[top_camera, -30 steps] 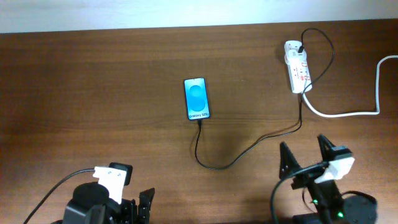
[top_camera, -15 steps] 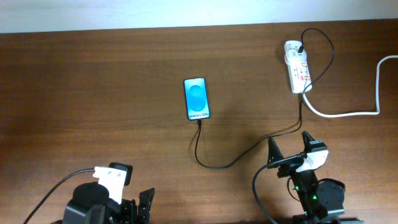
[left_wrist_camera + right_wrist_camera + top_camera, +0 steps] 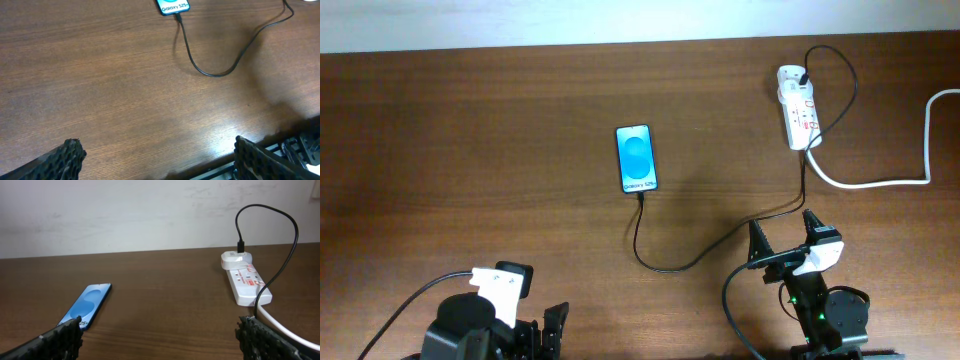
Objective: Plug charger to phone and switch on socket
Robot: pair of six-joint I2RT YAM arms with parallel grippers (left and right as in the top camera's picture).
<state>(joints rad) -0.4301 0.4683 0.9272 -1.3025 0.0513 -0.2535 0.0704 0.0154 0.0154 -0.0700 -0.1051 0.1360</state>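
– Writing on that small flat smartphone (image 3: 636, 158) with the blue screen and dark edge, can you read it from here?
– Yes. Dark letters along its near end say "Galaxy S25+"; the left wrist view shows them clearly. The smartphone lies flat on the brown wooden table (image 3: 470, 150), around the middle, screen up.
– And the long thin black cable (image 3: 665, 266)?
– Its small tip sits in the near edge of the smartphone. From there it makes a loop on the wood and runs to the small white oblong power strip (image 3: 798, 118) at the far right. Its other end stands upright in a white block on the far end of the strip.
– Some label on the strip?
– Red marks and tiny print beside the switches, too small to read. I cannot tell if a switch is on. A thick white cord (image 3: 880, 182) leaves its near end towards the right.
– The grippers?
– The right gripper (image 3: 784, 238) hovers near the cable, fingers spread wide, holding nothing. The left gripper (image 3: 157, 155) is at the near left edge, also wide open and empty, well apart from everything.
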